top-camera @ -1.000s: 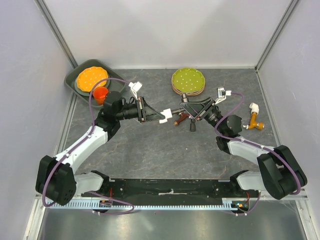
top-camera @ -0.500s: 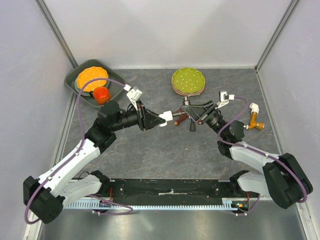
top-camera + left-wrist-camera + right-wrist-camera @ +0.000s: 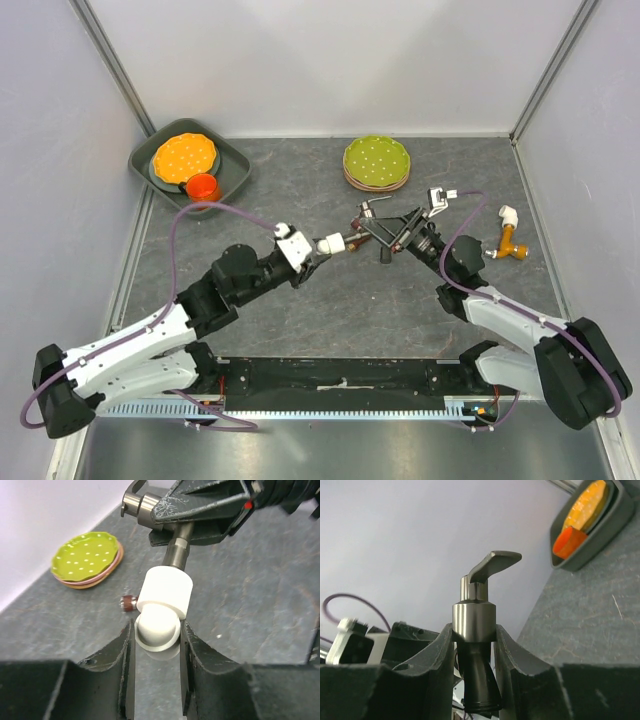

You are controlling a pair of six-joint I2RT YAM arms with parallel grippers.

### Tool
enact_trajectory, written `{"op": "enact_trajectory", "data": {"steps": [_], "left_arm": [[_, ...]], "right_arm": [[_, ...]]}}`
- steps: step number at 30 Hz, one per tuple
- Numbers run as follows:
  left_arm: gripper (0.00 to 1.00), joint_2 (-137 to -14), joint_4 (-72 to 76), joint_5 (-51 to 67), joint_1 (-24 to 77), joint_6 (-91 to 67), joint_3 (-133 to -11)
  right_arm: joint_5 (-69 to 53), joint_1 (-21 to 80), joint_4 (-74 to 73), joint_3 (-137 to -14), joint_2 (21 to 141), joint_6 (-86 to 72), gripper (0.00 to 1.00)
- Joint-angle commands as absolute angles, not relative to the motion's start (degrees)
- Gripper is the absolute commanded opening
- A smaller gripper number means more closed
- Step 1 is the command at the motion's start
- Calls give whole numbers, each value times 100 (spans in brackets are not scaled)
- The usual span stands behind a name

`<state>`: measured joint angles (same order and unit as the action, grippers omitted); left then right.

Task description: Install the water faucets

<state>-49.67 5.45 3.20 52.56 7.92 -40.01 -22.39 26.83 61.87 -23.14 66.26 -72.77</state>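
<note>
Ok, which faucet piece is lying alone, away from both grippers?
The orange-brown tap with a white end, on the table at far right. The white elbow fitting sits in the left gripper, the dark grey tap in the right gripper.

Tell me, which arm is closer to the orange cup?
Left. The left arm stretches past the cup on its near side; the right arm is far off across the table.

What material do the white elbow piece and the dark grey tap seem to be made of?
White elbow-shaped fitting: probably plastic, smooth satin finish; even opaque white with soft highlights. Dark grey bent tap: satin metallic look, streaked reflections on its collar; metal or metal-coloured plastic, I cannot tell. Its lower end is dark grey and shiny.
</note>
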Motion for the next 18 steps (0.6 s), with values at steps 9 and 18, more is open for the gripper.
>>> {"op": "enact_trajectory", "data": {"steps": [9,18], "left_arm": [[2,-5308,2143,-2863,6819,4726,-3033],[2,-5871,3629,-3832,7435,6240,-2505]], "right_arm": [[-1846,2707,4140,-2813,6161,-7418,0],[-1679,2716,3744,-2769,6100,-7532,0]]}}
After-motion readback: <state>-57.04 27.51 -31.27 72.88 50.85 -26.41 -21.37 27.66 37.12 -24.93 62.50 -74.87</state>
